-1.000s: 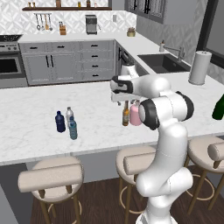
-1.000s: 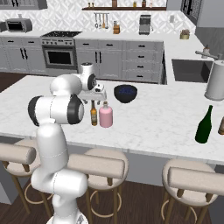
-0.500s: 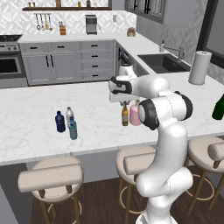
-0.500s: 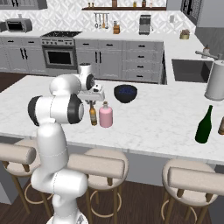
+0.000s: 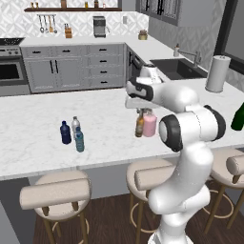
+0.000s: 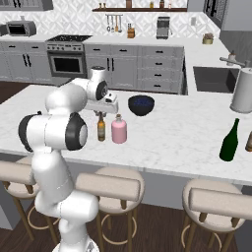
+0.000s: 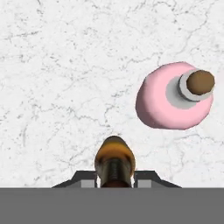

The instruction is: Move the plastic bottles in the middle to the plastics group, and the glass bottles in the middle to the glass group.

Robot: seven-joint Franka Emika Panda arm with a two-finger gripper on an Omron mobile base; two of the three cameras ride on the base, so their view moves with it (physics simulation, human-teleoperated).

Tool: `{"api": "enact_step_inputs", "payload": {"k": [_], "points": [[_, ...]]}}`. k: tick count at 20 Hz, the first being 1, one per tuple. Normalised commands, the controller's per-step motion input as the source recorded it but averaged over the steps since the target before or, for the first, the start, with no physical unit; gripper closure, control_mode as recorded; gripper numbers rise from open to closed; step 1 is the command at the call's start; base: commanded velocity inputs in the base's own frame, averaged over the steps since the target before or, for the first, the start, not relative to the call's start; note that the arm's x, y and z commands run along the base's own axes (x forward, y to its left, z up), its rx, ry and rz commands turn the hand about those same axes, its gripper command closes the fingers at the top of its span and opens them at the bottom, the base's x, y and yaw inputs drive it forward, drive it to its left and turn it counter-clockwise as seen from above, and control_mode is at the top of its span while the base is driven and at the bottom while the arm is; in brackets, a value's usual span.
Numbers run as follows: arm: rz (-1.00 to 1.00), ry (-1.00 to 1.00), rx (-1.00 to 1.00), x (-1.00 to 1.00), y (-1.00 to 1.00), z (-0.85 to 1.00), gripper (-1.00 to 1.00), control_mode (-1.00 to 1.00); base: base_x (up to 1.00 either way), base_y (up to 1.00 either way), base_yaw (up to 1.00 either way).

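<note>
The brown bottle (image 5: pixel 139 127) (image 6: pixel 101 129) hangs just above the white marble island. My gripper (image 5: pixel 140 111) (image 6: pixel 102 113) comes down from above and is shut on its neck; in the hand view the brown bottle (image 7: pixel 114 159) sits between the two finger tips of the gripper (image 7: pixel 114 177). The pink bottle (image 5: pixel 150 125) (image 6: pixel 118 130) (image 7: pixel 173 100) stands right beside it, free. Far left, the teal bottle (image 5: pixel 79 140) stands close to the navy bottle (image 5: pixel 65 133) and the clear white-capped bottle (image 5: pixel 75 125). The large green bottle (image 5: pixel 237 116) (image 6: pixel 229 141) stands far right.
A dark bowl (image 6: pixel 141 105) sits on the island just behind the pink bottle. A paper towel roll (image 5: pixel 217 74) (image 6: pixel 242 91) stands by the sink at the far right. Padded stools (image 5: pixel 55 191) line the island's near edge.
The jaws have closed on the brown bottle's neck. The arm has drawn back toward its base with the brown bottle, and the other bottles stand where they were.
</note>
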Motion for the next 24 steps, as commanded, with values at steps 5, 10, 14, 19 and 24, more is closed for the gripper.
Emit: {"api": "enact_step_inputs", "payload": {"k": [5,10,14,19,24], "points": [[0.00,-0.01,0.03,-0.93,-0.31,0.26,1.00,-1.00,0.00,0.00,0.00],[0.02,-0.02,-0.01,-0.70,-0.53,0.26,1.00,-1.00,0.00,0.00,0.00],[0.02,-0.04,-0.09,-0.22,-0.82,0.14,1.00,-1.00,0.00,0.00,0.00],[0.00,0.00,-0.07,0.00,-0.98,0.12,1.00,-1.00,0.00,0.00,0.00],[0.00,0.00,-0.05,0.18,-0.94,0.04,1.00,-1.00,0.00,0.00,0.00]]}}
